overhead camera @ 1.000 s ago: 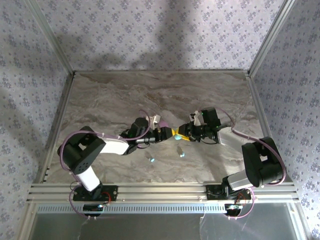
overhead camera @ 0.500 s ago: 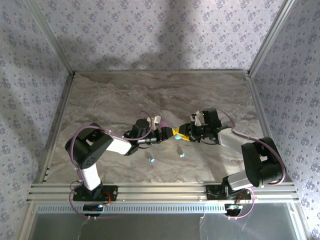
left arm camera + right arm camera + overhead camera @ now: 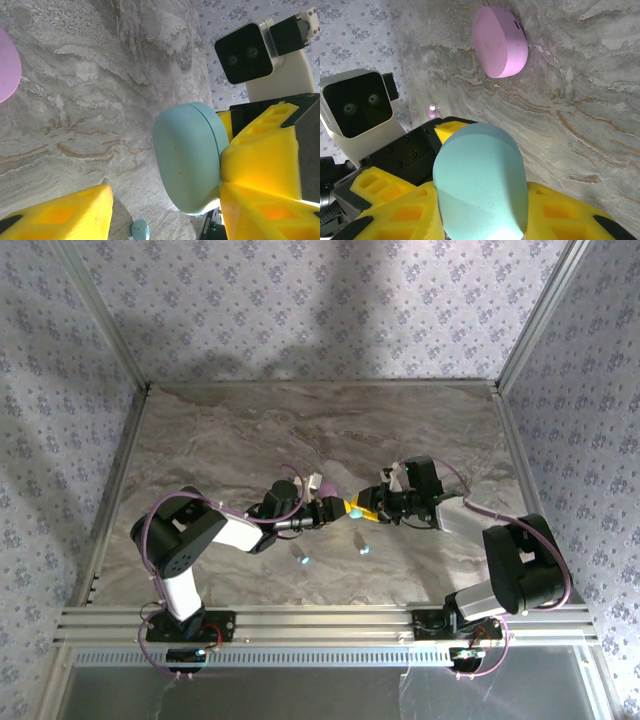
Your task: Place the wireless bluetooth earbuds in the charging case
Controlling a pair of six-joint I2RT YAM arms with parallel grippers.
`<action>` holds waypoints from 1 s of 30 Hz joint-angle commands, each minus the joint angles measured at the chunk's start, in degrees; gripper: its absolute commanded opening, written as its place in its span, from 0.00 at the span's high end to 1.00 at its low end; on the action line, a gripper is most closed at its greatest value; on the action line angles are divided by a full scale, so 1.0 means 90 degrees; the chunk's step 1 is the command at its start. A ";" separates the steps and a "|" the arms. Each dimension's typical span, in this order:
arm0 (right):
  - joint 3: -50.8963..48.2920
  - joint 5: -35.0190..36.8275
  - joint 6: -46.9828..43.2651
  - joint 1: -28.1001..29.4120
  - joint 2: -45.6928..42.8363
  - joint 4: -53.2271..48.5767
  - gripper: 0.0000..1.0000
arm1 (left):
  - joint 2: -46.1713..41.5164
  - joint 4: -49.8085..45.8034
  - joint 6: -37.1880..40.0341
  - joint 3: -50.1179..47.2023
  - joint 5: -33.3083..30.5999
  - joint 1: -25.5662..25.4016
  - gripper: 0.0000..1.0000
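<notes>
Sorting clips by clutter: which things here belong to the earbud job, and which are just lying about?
In the job:
- teal case, gripped by the right gripper
- left-hand teal bud
- right-hand teal bud

Lying about for now:
- pink case
- pink bud

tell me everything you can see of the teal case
The teal case is a smooth pale-teal oval, plastic by its look, with a seam around its rim, lid closed. The right gripper clamps it between yellow fingers. The left gripper, jaws open, is close beside it, over the marble table.
</notes>
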 commanded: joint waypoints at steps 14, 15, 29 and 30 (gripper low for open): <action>-0.0127 -0.0216 0.0371 0.0032 -0.0094 0.0409 0.67 | 0.0062 -0.0392 0.0119 -0.0020 -0.0227 -0.0077 0.36; -0.0139 -0.0225 0.0386 0.0031 -0.0111 0.0409 0.67 | 0.0052 -0.0539 0.0156 -0.0011 -0.0277 -0.0075 0.36; -0.0264 -0.0217 0.0364 -0.0013 -0.0230 0.0341 0.67 | -0.0036 -0.1528 0.0398 0.0024 -0.0567 0.0004 0.36; -0.0271 -0.0210 0.0352 -0.0013 -0.0233 0.0339 0.67 | -0.0051 -0.1553 0.0408 0.0029 -0.0558 0.0018 0.36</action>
